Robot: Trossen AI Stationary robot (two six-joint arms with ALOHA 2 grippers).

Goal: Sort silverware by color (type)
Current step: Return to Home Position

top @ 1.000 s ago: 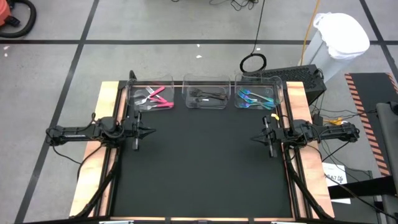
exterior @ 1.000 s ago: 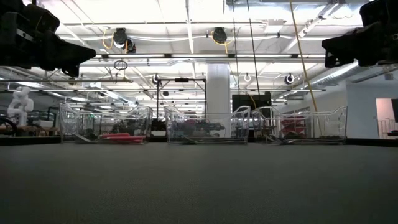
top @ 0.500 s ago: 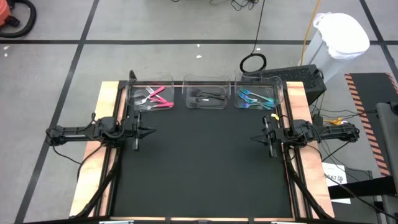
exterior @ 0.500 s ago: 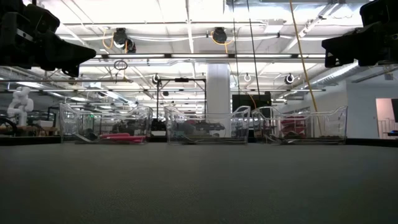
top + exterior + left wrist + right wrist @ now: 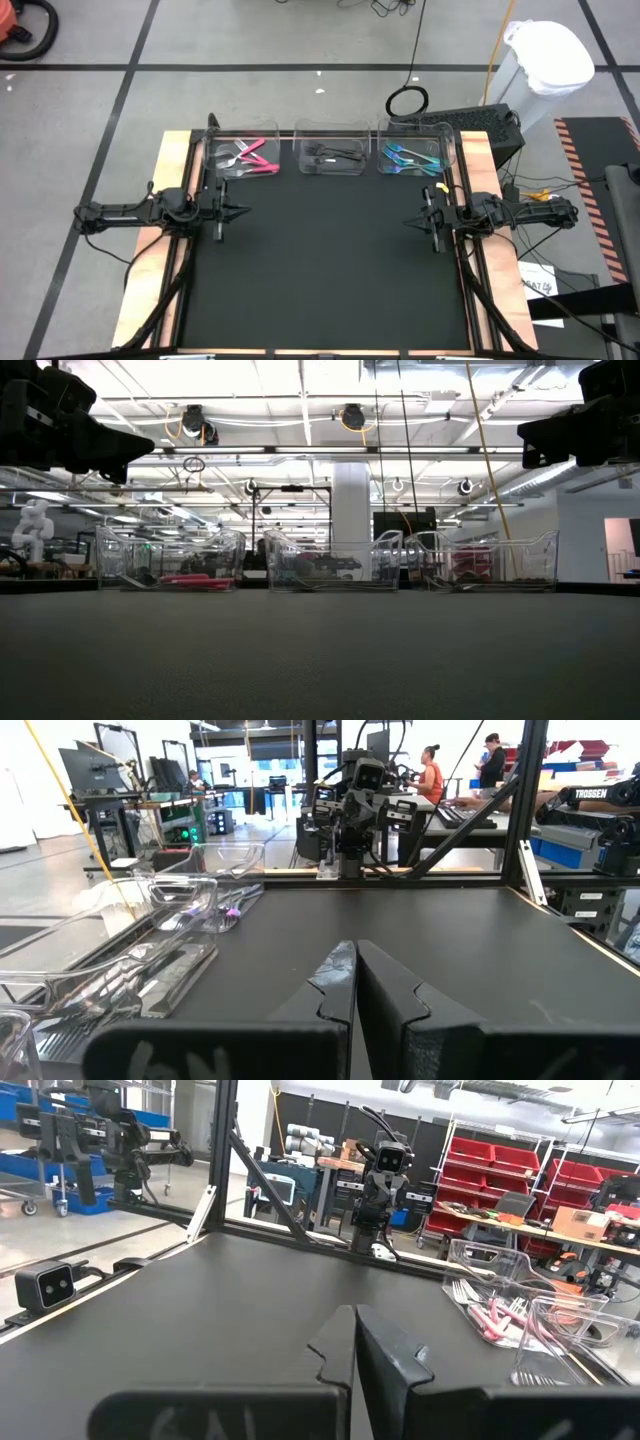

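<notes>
Nothing differs from a second ago: the left gripper (image 5: 238, 211) and right gripper (image 5: 410, 222) rest pinched together and empty at the table's left and right edges, facing each other across the black mat (image 5: 320, 270). At the far edge, pink silverware (image 5: 252, 158) lies in the left bin (image 5: 214, 150), black pieces (image 5: 335, 155) in the middle bin (image 5: 303, 140), and teal pieces (image 5: 408, 158) in the right bin (image 5: 448, 150). Sorting looks finished and both arms look homed, so probably no further move is needed.

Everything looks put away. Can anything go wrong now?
1. The clear bins line the far edge of the table; a bump might push one off.
2. The left gripper rests near the bin of pink silverware, and the right gripper near the teal silverware; a careless swing might clip them.
</notes>
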